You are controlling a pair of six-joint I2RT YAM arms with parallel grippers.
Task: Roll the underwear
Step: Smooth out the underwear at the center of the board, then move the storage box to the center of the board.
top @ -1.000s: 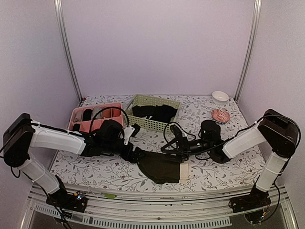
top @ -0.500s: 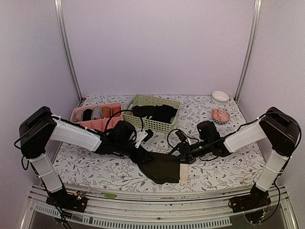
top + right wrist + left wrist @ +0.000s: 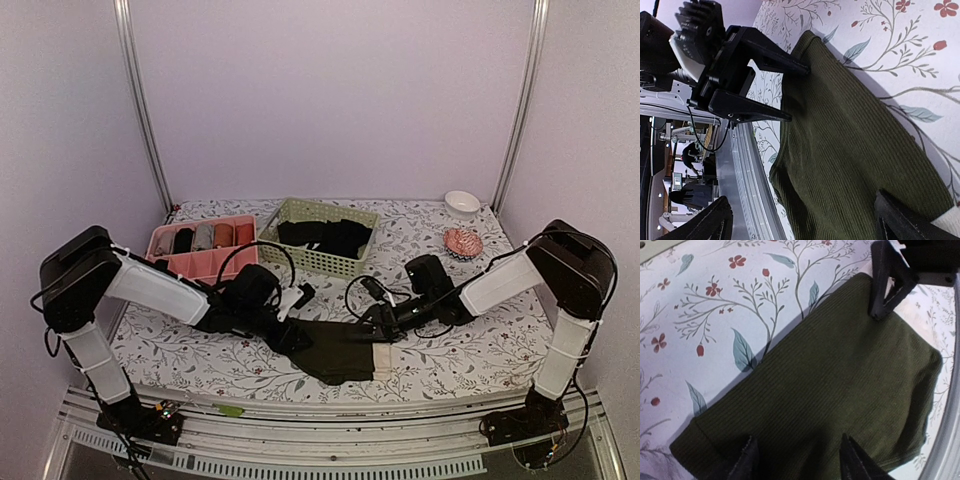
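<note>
The fingers [image 3: 746, 460] of my left gripper [image 3: 799, 462] stand partway apart, neither wide nor pinched. They sit low over the left edge of the underwear [image 3: 840, 380]. The dark ribbed cloth lies flat between them, and I see none of it nipped. My right gripper [image 3: 810, 225] is spread as wide as it goes, down at the opposite end beside the cream waistband [image 3: 947, 220], and it holds nothing.

The garment lies folded into a strip on the flowered table [image 3: 450, 360] between my two arms, smooth, with its waistband to the right. No first turn of a roll shows anywhere, so I judge the rolling has not begun and I am only placing myself at the two ends. All of it is left: catch an edge, turn it over onto itself, carry the roll across, and leave it tight. Farther back stand the green basket [image 3: 352, 262] of black garments and the pink tray [image 3: 168, 262] of small bundles.
</note>
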